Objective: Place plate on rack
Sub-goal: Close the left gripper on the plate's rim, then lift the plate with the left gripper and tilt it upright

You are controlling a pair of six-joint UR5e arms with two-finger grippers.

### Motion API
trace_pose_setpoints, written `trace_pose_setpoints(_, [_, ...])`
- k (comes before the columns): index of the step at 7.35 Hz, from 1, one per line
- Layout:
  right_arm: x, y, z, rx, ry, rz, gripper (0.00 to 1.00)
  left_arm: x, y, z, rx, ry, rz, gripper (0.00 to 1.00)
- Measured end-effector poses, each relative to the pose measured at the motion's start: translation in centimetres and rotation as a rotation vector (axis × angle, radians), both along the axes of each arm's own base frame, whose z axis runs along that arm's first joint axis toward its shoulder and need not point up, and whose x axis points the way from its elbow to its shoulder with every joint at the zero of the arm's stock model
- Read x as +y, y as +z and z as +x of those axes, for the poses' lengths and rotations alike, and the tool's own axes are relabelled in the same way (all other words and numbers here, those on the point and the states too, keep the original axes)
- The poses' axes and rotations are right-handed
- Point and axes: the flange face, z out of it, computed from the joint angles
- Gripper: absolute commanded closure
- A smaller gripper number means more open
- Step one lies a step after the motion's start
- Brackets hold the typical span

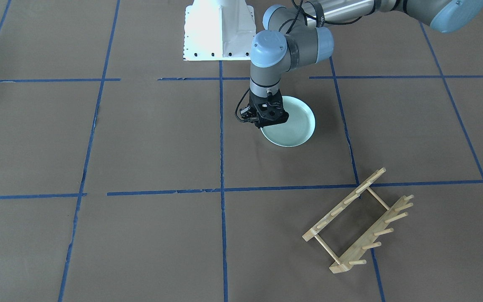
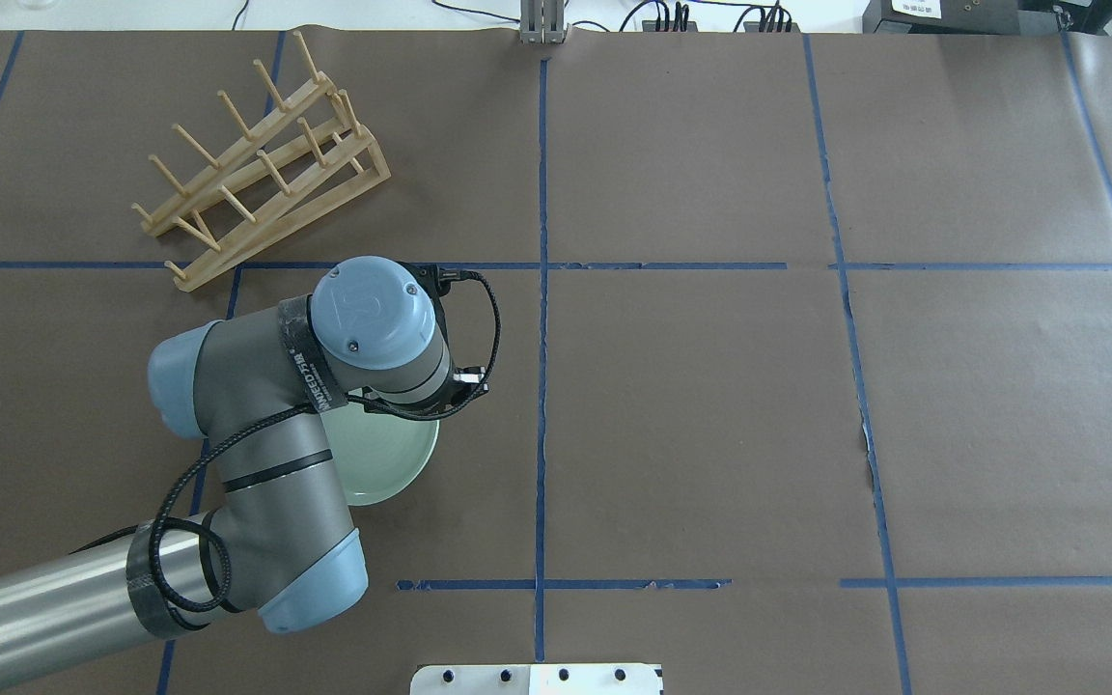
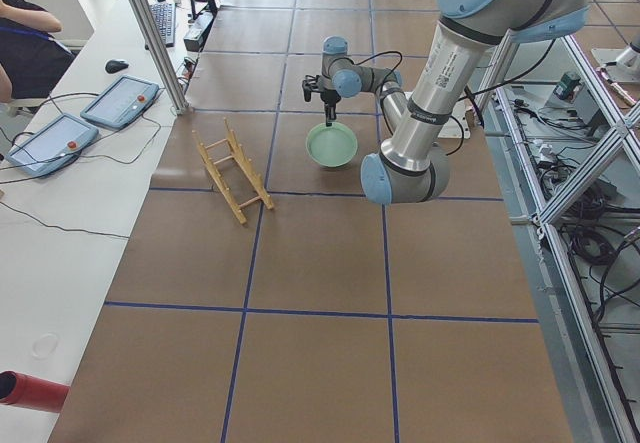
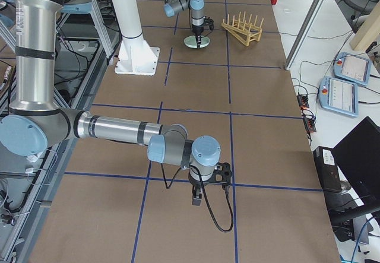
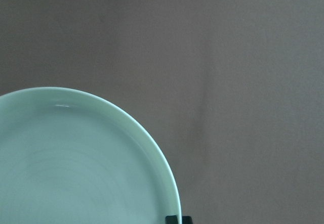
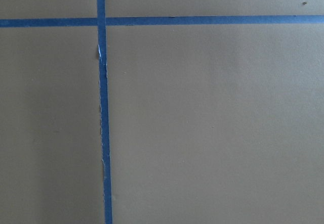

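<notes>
The plate [image 1: 294, 126] is tilted, right side up, just off the brown paper surface [image 1: 141, 147]. It is on the robot's left of the centre tape line [image 1: 222, 147], a little out from the white base mount [image 1: 218, 33]. In the left wrist view the faint rings inside the plate show clearly, and its rim curves across the lower left.

And there's the left end effector [image 1: 265, 121], pointing straight down at the plate's rim, on the edge nearest the centre line. Two dark fingertips [image 5: 178, 219] just peek in at the bottom of the wrist view, one on each side of the rim. The jaws are pinching that rim. From overhead the wrist covers the end effector only partly.

The rack [image 1: 344, 202] stands well apart from the plate, farther from the robot and farther out to its left, set at an angle to the tape grid. Its two rails are joined by thin dowels, and its pegs lean off to one side.

Over at the other end of the surface, the right end effector [image 4: 198, 199] hangs low beside a tape crossing [image 6: 101, 21]. Only the side camera catches it, so I cannot tell how its jaws stand.
</notes>
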Motion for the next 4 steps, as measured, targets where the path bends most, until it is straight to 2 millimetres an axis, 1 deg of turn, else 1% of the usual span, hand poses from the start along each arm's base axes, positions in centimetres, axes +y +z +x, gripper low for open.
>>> trace_pose_setpoints(1, [0.0, 0.0, 0.0, 0.000, 0.000, 0.000, 0.00, 0.1, -2.2, -2.8, -0.004, -0.018, -0.001, 1.00])
trace_pose_setpoints(2, [0.0, 0.0, 0.0, 0.000, 0.000, 0.000, 0.00, -0.9, -4.5, -6.8, 0.011, -0.064, 0.008, 1.00])
trace_pose_setpoints(4, [0.0, 0.0, 0.0, 0.000, 0.000, 0.000, 0.00, -4.7, -8.9, -16.7, 0.100, -0.201, 0.048, 1.00])
